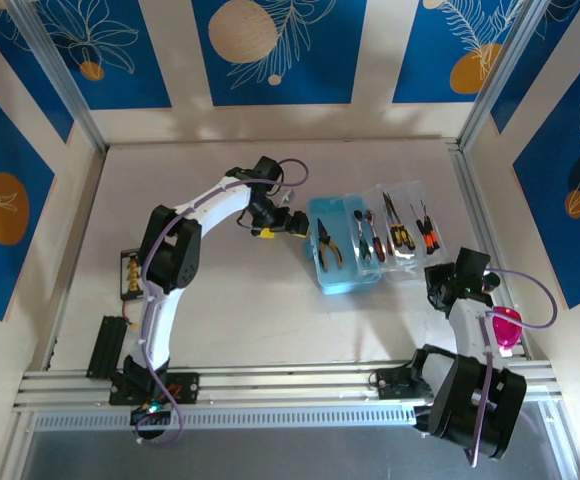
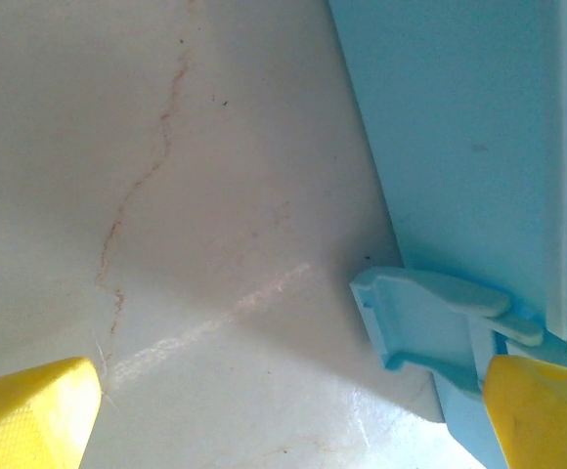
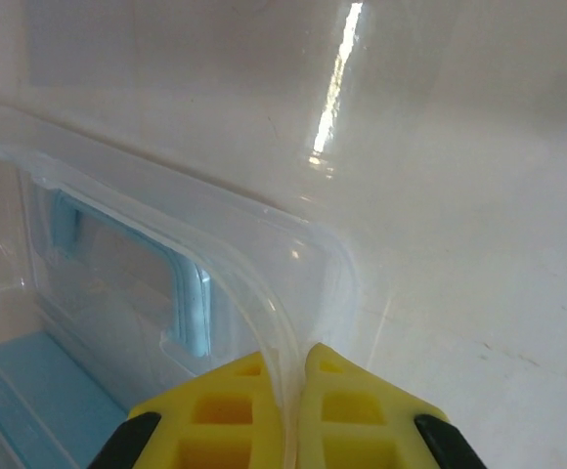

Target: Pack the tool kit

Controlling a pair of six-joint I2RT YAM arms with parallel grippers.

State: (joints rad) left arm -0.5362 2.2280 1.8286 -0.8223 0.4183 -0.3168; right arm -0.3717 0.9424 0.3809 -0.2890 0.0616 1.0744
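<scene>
The blue case (image 1: pixel 342 272) lies open right of the middle of the table (image 1: pixel 230 300), with pliers (image 1: pixel 327 248) inside and its clear lid (image 3: pixel 166 186) flung rightward — the right gripper (image 3: pixel 288 357) is pinched tight on the lid's rim. The left gripper (image 2: pixel 293 415) stands spread wide beside the case's latch (image 2: pixel 430 313) — holding nothing.

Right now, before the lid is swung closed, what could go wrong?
1. The right claw pinches only the thin rim of the clear lid; it may slip.
2. Several tools seem to lie on that lid and could spill when it tilts.
3. The left claw is open beside the blue latch, not holding the case, so the case might slide.
</scene>
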